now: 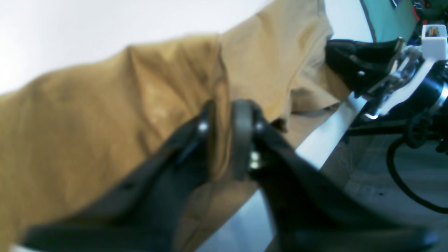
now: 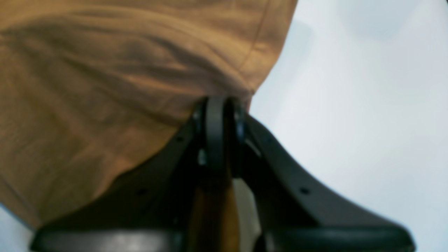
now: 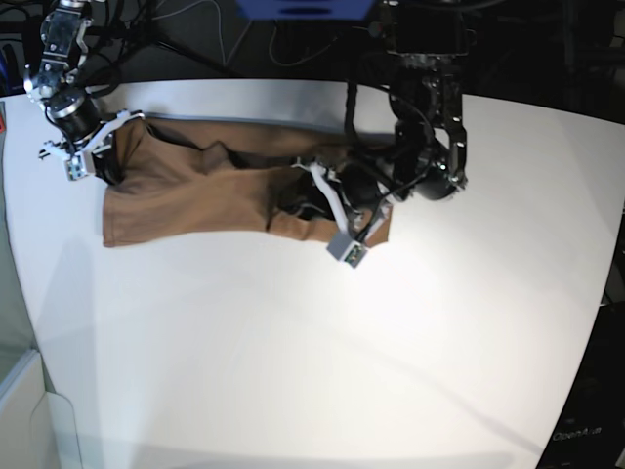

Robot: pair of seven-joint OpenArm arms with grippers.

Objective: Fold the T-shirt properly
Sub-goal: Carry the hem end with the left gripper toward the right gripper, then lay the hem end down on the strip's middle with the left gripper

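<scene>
The T-shirt (image 3: 195, 191) lies on the white table (image 3: 322, 342) with its long axis left to right – the right end effector (image 2: 220, 105) grasps its far end, the left end effector (image 1: 225, 115), jaws slightly parted around cloth, the other

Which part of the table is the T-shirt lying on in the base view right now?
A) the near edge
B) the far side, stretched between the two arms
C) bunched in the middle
B: the T-shirt lies along the table's far side, with an arm at each end.
</scene>
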